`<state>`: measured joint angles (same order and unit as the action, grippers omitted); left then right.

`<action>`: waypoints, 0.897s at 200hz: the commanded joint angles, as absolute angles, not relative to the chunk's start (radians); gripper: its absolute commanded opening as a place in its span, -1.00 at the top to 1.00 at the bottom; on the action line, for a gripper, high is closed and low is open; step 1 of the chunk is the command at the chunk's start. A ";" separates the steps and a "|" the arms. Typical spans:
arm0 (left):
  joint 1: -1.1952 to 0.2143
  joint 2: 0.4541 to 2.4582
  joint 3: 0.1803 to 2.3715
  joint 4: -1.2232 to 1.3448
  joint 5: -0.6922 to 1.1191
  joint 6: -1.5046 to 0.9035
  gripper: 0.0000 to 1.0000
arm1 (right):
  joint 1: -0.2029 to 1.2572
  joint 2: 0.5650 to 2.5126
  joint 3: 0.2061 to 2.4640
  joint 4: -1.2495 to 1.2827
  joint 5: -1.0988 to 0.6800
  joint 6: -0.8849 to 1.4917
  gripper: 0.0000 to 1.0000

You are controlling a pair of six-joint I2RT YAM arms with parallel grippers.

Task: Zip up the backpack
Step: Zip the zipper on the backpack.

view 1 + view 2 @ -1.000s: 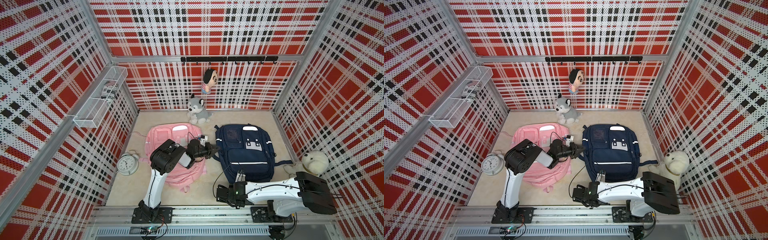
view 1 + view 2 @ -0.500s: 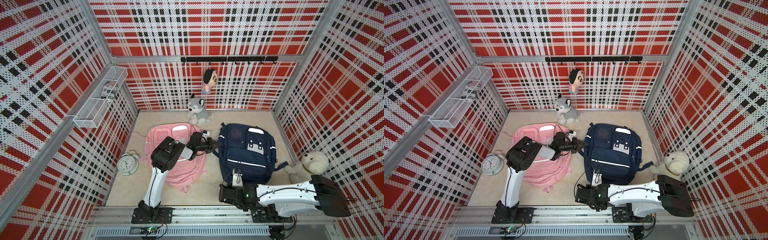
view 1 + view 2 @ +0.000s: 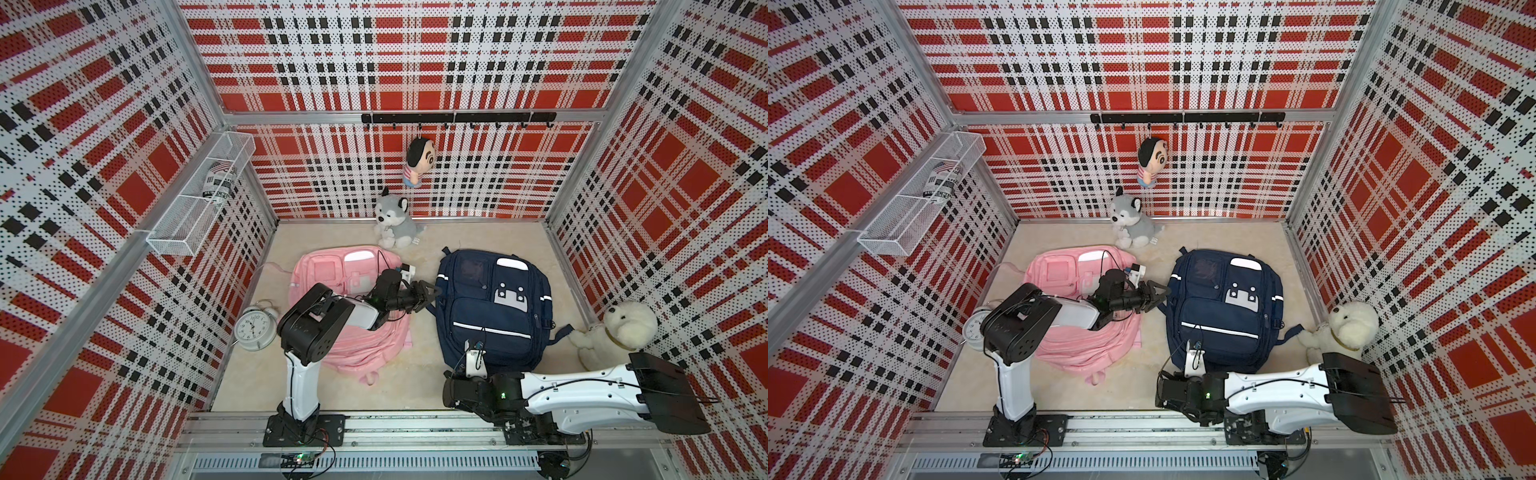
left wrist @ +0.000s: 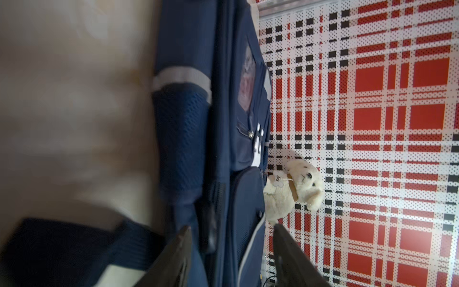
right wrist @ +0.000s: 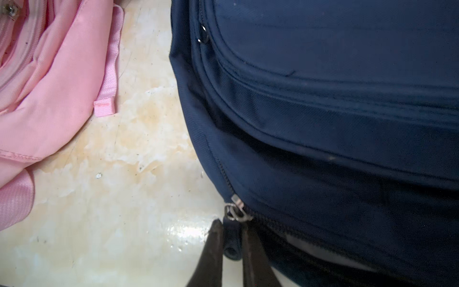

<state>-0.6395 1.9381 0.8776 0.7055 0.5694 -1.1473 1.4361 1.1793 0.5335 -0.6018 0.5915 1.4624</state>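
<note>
The navy backpack (image 3: 494, 307) (image 3: 1225, 303) lies flat on the floor, right of centre in both top views. My left gripper (image 3: 434, 291) (image 3: 1165, 291) is at its left side with the jaws apart. In the left wrist view the left gripper (image 4: 232, 227) is open, and the bag's blurred side seam runs between the fingers without being pinched. In the right wrist view my right gripper (image 5: 231, 223) is shut on the dark zipper pull (image 5: 231, 241), just below the metal slider (image 5: 236, 211) at the bag's near left corner. My right arm (image 3: 582, 386) lies low along the front.
A pink backpack (image 3: 345, 299) lies under my left arm, with a white alarm clock (image 3: 254, 326) to its left. A husky plush (image 3: 395, 224) sits at the back wall, and a white plush (image 3: 623, 328) is by the right wall. A doll (image 3: 417, 162) hangs above.
My left gripper has opened and let go of the navy backpack's side. The backpack first turned a little. My right arm swung out to the right, still holding the zipper pull.
</note>
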 commanded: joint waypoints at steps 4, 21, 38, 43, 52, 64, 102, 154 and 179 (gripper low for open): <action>-0.719 1.862 0.814 0.604 0.533 -1.089 -0.08 | 1.431 1.161 0.536 -0.576 0.589 1.426 1.00; -0.769 1.819 0.766 0.570 0.508 -1.088 -0.07 | 1.430 1.125 0.527 -0.594 0.594 1.422 1.00; -0.807 1.784 0.722 0.536 0.485 -1.090 -0.06 | 1.430 1.074 0.508 -0.594 0.596 1.410 1.00; -0.815 1.772 0.709 0.524 0.480 -1.088 -0.06 | 1.430 1.058 0.503 -0.592 0.597 1.403 1.00; -0.825 1.750 0.684 0.504 0.465 -1.087 -0.06 | 1.428 1.037 0.494 -0.586 0.593 1.389 1.00; -0.837 1.716 0.658 0.473 0.442 -1.085 -0.07 | 1.428 1.023 0.491 -0.575 0.588 1.368 1.00; -0.868 1.647 0.632 0.429 0.398 -1.103 -0.09 | 1.422 1.074 0.514 -0.558 0.577 1.324 1.00; -0.898 1.645 0.666 0.378 0.371 -1.107 -0.10 | 1.417 1.075 0.490 -0.535 0.564 1.339 1.00; -0.911 1.688 0.682 0.381 0.374 -1.110 -0.11 | 1.417 1.046 0.508 -0.616 0.563 1.412 0.97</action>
<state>-0.8936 1.6493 0.6483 0.3992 0.3859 -1.1149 1.4235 1.0813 0.5022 -0.5568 0.5613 1.3529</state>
